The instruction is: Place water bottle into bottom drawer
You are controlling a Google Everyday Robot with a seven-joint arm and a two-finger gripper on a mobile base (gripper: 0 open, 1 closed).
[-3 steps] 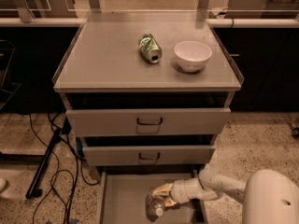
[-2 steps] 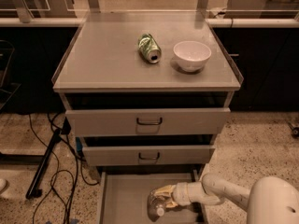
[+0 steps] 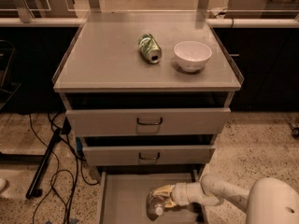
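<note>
**Figure: three-drawer grey metal cabinet [image 3: 74,125], seen from the front and above.**

The lowest grey metal drawer [image 3: 122,197], a wide shallow tray with a flat floor and thin side walls, stood pulled out toward the near edge of the scene. The robot's white arm [image 3: 219,195] entered from the near right and reached leftward over this bottom drawer. Its two-finger hand [image 3: 164,197] was inside the tray, right of the middle.

The pale yellowish fingers [image 3: 161,190] were closed on the small clear crinkled plastic water bottle [image 3: 153,203], pinching its body between them. The water bottle was tipped over, with its white screw cap [image 3: 159,211] toward the near side. It sat low within the bottom drawer, between the side walls. Whether it touched the floor of the tray could not be told.

Above the tray, the top drawer [image 3: 187,121] and the middle drawer [image 3: 112,156], each with a dark loop handle, stood slightly ajar, with a dark gap above each front.

On the flat grey counter [image 3: 107,59] that topped the cabinet, a dented green soda can [image 3: 150,48] lay on its side. A round white bowl [image 3: 192,56] stood upright to its right, near the can but apart from it.

The speckled floor [image 3: 261,143] surrounded the cabinet. Black cables [image 3: 60,171] trailed across it on the left.
</note>
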